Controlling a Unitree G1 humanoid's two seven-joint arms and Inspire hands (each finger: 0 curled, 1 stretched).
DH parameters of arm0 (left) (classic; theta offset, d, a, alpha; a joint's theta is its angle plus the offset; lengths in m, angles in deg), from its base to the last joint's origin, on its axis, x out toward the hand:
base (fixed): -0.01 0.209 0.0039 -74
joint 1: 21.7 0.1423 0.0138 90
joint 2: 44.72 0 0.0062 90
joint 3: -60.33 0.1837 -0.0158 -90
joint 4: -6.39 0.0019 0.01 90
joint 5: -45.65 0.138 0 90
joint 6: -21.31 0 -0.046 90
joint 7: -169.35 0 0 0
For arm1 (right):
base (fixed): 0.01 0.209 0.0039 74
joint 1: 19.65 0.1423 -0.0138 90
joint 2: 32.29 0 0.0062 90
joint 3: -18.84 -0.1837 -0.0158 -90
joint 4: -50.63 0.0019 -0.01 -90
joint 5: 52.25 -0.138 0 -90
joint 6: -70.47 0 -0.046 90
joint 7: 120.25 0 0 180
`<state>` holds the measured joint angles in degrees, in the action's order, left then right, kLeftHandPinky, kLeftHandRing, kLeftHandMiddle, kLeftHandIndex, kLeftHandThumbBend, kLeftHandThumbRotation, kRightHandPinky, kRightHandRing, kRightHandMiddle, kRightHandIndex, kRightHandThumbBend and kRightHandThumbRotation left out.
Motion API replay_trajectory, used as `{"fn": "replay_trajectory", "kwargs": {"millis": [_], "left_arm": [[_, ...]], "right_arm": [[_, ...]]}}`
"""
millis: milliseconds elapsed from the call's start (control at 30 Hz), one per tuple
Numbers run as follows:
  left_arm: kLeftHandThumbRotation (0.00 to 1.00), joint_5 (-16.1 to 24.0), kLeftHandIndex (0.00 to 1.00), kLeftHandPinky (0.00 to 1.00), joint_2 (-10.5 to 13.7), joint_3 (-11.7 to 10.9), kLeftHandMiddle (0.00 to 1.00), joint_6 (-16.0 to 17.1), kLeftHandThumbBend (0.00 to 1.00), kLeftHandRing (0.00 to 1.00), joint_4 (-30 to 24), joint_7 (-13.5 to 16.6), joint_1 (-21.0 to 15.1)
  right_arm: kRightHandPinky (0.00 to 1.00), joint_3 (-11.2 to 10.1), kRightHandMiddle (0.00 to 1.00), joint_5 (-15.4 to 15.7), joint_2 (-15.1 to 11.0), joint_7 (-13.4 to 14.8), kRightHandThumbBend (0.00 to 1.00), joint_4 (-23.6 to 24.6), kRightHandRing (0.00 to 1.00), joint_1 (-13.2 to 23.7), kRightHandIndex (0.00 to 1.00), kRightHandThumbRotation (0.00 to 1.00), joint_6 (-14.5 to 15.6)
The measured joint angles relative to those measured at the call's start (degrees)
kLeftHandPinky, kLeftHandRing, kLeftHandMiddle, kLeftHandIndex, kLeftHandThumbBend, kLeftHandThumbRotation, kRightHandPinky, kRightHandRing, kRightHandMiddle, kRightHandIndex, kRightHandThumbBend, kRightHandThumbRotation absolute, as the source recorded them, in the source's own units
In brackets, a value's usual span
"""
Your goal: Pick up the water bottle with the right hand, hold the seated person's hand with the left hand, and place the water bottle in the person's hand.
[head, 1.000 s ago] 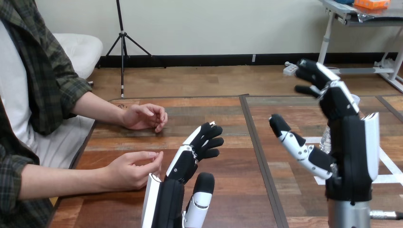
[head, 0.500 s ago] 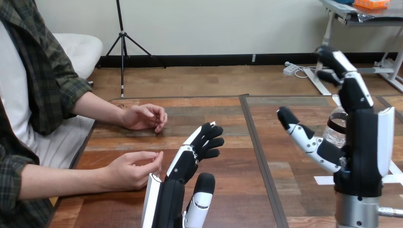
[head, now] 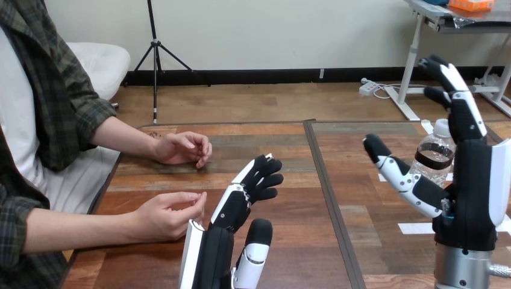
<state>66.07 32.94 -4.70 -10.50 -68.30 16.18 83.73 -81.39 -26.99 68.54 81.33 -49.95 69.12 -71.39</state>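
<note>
The robot's right hand (head: 473, 192) is up in the air, wide open, with its fingers pointing up and its thumb sticking out to the side. It holds nothing. The water bottle (head: 435, 158) stands upright on the worktop (head: 289, 156) just past this hand, and it peeks out in the gap between the thumb and the fingers. It is a clear bottle with a white cap and a dark band round it. I cannot tell if the hand touches it. A strip of white tape (head: 416, 229) lies flat on the worktop just beside the right hand, under its thumb. The robot's left hand (head: 226, 220) is high over the worktop, well apart from the right hand. Its fingers reach forward, loose and a little bent at the tips, and it holds nothing too. The person's nearer hand (head: 169, 214) rests right beside the left hand, very close to it, with its fingers softly curled. The person's farther hand (head: 184, 147) rests on the worktop past the left hand's fingertips, apart from it.
</note>
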Motion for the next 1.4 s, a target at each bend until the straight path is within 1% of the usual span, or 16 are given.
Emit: {"fn": "replay_trajectory", "kwargs": {"millis": [200,400,767,1033,1200,1400], "left_arm": [[0.96,-0.35,0.85,0.74,-0.01,0.21,0.83,0.00,0.46,0.79,0.02,-0.13,-0.03],[0.95,-0.60,0.85,0.74,-0.04,0.44,0.83,0.00,0.45,0.79,0.03,-0.23,-0.08],[0.95,-0.73,0.86,0.75,-0.10,0.88,0.83,0.00,0.46,0.79,0.09,-0.42,-0.15],[0.96,-0.69,0.86,0.74,-0.11,0.90,0.83,0.00,0.45,0.79,0.10,-0.40,-0.16],[0.96,-0.68,0.86,0.74,-0.11,0.90,0.83,-0.01,0.44,0.79,0.10,-0.38,-0.16],[0.96,-0.71,0.86,0.74,-0.11,0.89,0.84,-0.01,0.45,0.79,0.15,-0.38,-0.16]], "right_arm": [[0.99,-0.13,0.97,0.47,-0.27,1.68,0.72,-0.90,1.00,0.30,0.90,0.38,0.56],[1.00,-0.15,0.99,1.31,-0.56,2.95,0.72,-1.13,1.00,0.43,0.91,0.39,1.79],[1.00,-0.14,1.00,1.75,-1.40,4.79,0.74,-1.13,1.00,0.93,0.91,0.39,4.97],[1.00,-0.16,1.00,1.76,-1.81,6.15,0.76,-1.27,1.00,1.61,0.92,0.42,7.04],[1.00,-0.15,1.00,2.31,-2.09,7.49,0.76,-1.85,1.00,2.23,0.93,0.45,8.12],[1.00,-0.15,1.00,2.49,-2.42,8.37,0.76,-2.97,1.00,3.00,0.92,0.46,9.63]]}}
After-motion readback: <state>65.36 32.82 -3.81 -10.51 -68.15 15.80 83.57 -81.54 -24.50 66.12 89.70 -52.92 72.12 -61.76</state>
